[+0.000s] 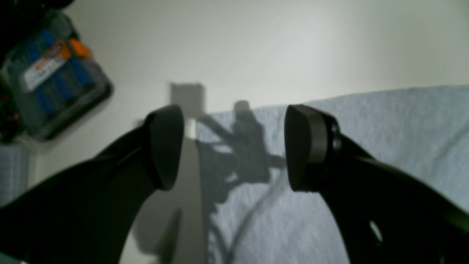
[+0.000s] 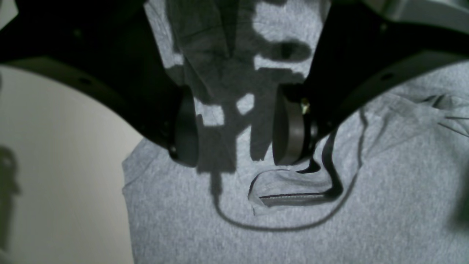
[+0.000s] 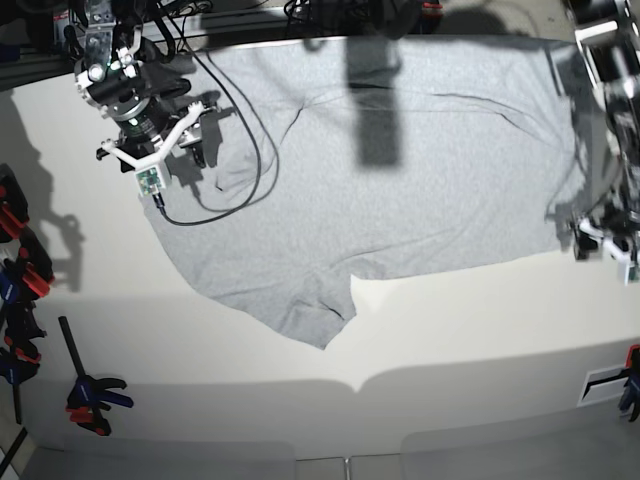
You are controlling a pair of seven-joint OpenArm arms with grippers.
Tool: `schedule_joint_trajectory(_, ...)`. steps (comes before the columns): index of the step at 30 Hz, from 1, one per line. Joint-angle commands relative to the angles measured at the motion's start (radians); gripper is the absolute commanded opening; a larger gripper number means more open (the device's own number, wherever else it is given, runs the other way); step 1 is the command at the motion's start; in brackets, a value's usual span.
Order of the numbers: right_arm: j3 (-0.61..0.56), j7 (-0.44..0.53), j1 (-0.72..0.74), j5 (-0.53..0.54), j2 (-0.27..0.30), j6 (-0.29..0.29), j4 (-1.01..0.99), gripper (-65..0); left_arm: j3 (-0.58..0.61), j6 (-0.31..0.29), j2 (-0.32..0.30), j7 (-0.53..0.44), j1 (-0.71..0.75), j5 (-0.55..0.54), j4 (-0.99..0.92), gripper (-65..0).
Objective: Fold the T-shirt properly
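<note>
- The counter (image 3: 470,320) is carrying everything, its far edge hiding behind dark cables.
- The T-shirt (image 3: 400,190) is lying spread across it, plain side showing, its top cut off in shadow.
- The right gripper (image 2: 234,128) is hovering over cloth, jaws spread, pinching nothing.
- The left gripper (image 1: 234,146) is hanging spread over the hem, blurred.

Bare table (image 3: 470,320) lies open beside the T-shirt (image 3: 400,190); clamps (image 3: 25,290) crowd one edge
</note>
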Motion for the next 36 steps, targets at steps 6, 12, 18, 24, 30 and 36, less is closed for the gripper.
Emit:
schedule_joint_trajectory(6,0.005,0.025,0.004,0.01,0.009,0.006,0.02,-33.4,-0.005,-0.045,-0.051,-0.099,-0.257,-0.012,-0.457,-25.0)
schedule_joint_trajectory(12,0.005,0.025,0.004,0.01,0.009,0.006,0.02,-33.4,-0.005,-0.053,-0.05,-0.23,-0.332,0.03,-0.758,-25.0)
schedule_joint_trajectory(18,0.005,0.026,0.004,0.01,0.009,0.006,0.02,-33.4,-0.005,-0.074,-0.037,-0.275,-0.293,0.05,-0.793,-25.0)
schedule_joint_trajectory(24,0.005,0.027,0.004,0.01,0.009,0.006,0.02,-33.4,-0.005,-0.181,-0.016,-0.223,-0.255,-0.003,-0.793,-25.5)
schedule_joint_trajectory(30,0.005,0.042,0.004,0.01,0.009,0.006,0.02,-33.4,-0.005,-0.188,-0.006,-0.226,-0.248,-0.002,-0.792,-33.5)
schedule_joint_trajectory(36,0.005,0.072,0.005,0.01,0.009,0.006,0.019,-33.4,-0.005,-0.188,-0.006,-0.283,-0.248,-0.003,-0.791,-55.6)
